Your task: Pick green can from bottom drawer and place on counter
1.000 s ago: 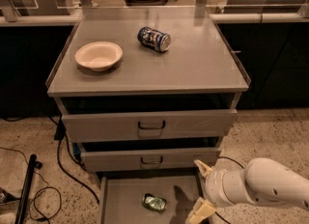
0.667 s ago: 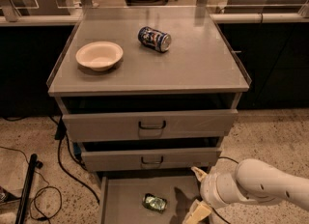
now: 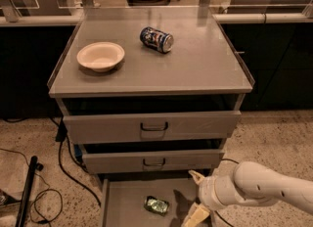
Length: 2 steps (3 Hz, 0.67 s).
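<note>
The green can [image 3: 156, 204], small, shiny and dented, lies on its side on the grey floor of the bottom drawer [image 3: 127, 201], which stands pulled out. My gripper [image 3: 194, 197] hangs over the drawer's right part, a short way right of the can and apart from it. Its two cream fingers [image 3: 195, 215] are spread, one up near the middle drawer front and one low, with nothing between them. The white arm comes in from the right. The counter [image 3: 195, 64] is the flat grey cabinet top above.
On the counter sit a cream bowl [image 3: 100, 56] at the left and a blue-and-white can [image 3: 156, 39] lying at the back middle. Two handled drawers [image 3: 153, 126] sit above the open one. Black cables and a pole [image 3: 27, 192] lie on the floor at the left.
My gripper and arm have shifted left along the open drawer, nearer the green can. The can, bowl and other can have not moved.
</note>
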Each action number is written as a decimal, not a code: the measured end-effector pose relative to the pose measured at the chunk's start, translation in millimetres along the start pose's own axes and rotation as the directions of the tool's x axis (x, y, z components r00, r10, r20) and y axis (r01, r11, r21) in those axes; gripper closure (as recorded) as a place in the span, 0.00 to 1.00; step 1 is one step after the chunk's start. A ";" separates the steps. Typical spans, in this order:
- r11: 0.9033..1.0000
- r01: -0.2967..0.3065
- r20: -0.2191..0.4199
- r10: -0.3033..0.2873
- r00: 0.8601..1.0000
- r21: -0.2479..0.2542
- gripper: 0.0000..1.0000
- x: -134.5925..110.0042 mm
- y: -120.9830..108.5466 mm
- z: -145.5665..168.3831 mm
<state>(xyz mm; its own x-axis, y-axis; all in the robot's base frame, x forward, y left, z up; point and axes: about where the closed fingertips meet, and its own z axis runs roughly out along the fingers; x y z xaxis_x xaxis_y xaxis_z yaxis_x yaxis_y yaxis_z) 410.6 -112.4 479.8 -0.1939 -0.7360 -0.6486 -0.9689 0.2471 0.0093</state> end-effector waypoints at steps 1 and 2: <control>1.000 -0.009 0.053 0.009 0.999 -0.010 0.00 16.8 -14.4 27.3; 0.999 -0.025 0.109 0.028 0.994 -0.032 0.00 42.0 -24.9 60.6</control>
<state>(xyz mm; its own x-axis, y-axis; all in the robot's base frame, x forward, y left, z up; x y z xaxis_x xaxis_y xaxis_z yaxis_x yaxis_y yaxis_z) 435.9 -111.2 406.2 -0.2034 -0.6559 -0.7270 -0.9683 0.2448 0.0501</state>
